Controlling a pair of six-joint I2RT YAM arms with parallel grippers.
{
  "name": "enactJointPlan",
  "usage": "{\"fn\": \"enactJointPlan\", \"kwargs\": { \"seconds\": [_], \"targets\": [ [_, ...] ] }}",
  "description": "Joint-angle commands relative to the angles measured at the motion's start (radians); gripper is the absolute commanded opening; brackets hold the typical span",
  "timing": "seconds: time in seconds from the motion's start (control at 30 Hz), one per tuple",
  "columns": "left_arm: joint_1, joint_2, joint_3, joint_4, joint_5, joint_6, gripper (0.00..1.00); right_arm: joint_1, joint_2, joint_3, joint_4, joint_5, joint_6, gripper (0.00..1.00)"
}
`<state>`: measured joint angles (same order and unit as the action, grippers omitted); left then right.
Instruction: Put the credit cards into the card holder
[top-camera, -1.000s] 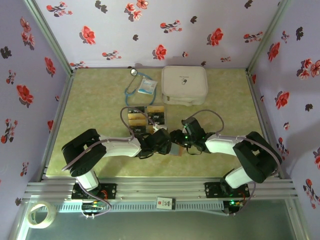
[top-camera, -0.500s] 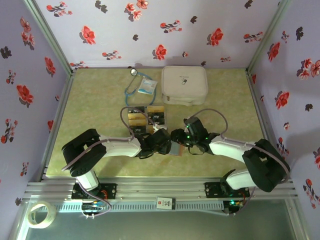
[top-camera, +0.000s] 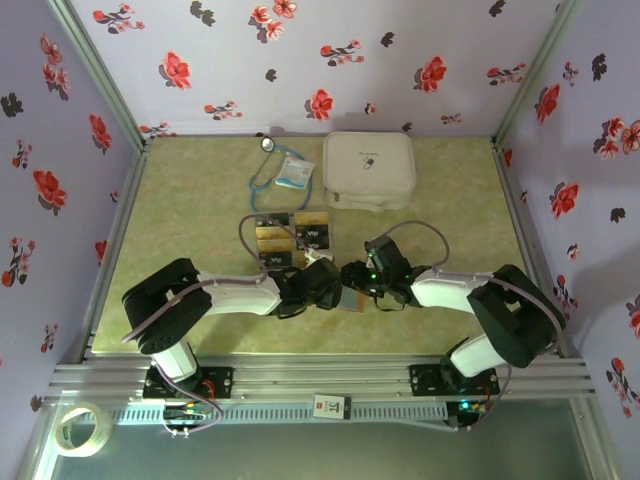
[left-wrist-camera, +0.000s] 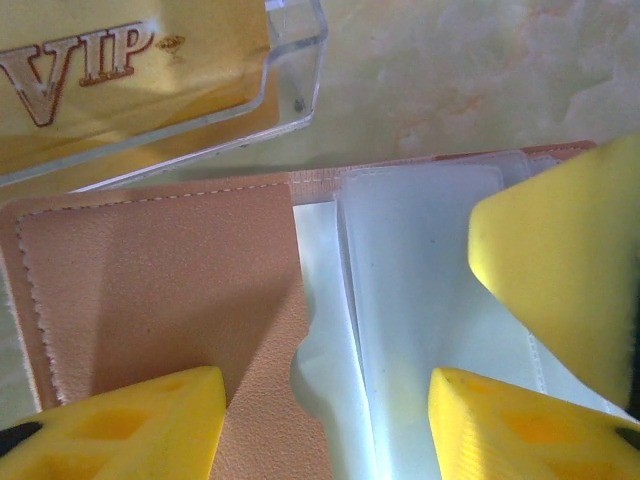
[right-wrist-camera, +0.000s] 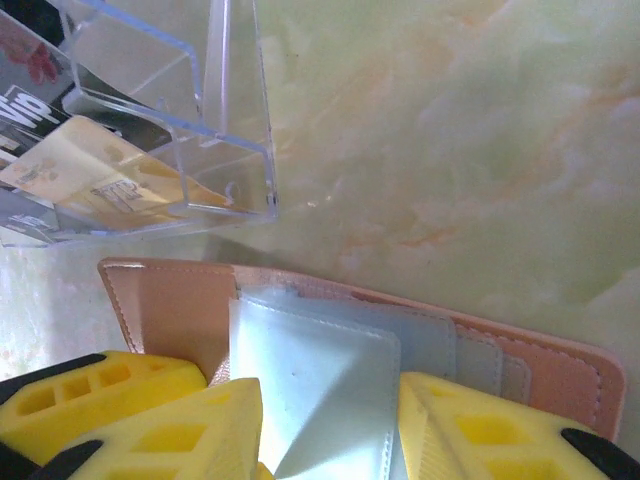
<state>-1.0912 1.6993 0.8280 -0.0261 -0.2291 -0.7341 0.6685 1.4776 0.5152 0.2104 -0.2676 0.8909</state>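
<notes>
Both arms were down low in the centre of the worktop, their fingers meeting nose to nose over the card holder. It lay open and flat just below the middle of the overhead view.

From the left wrist, the left gripper was a little over half open. One yellow finger sat at the lower left on the pinkish leather flap, the other at the lower right over the clear pockets. Nothing was pinched between them. A yellow finger of the right gripper pushed in from the right edge.

From the right wrist, the right gripper stood part open. A clear pocket sleeve lay in the gap, and I couldn't tell whether the pads touched it.

The credit cards, black and gold, sat in a clear acrylic stand just above the holder. A gold VIP card showed at the upper left of the left wrist view.

Further up the overhead frame lay a white rounded case, a stethoscope and a white-blue packet.
</notes>
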Motion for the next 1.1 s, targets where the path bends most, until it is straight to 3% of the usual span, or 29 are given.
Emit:
{"fn": "enactJointPlan", "kwargs": {
  "seconds": [0.0,0.43,0.67,0.87,1.07],
  "targets": [
    [-0.003,0.031,-0.052,-0.116,0.005,-0.032,0.57,0.008,0.029,-0.03,0.017,-0.008,0.0,0.42],
    [-0.004,0.007,-0.059,-0.117,0.005,-0.03,0.62,0.008,-0.021,-0.017,0.064,-0.069,0.057,0.42],
    [-0.003,-0.088,-0.076,-0.112,-0.006,-0.017,0.72,0.011,-0.06,0.005,0.037,-0.082,0.065,0.42],
    [-0.003,-0.173,-0.093,-0.097,-0.025,-0.008,0.87,0.027,-0.046,0.033,0.035,-0.109,0.071,0.42],
    [0.001,-0.183,-0.107,-0.088,-0.029,-0.002,0.85,0.04,-0.039,0.037,0.025,-0.076,0.071,0.42]
  ]
}}
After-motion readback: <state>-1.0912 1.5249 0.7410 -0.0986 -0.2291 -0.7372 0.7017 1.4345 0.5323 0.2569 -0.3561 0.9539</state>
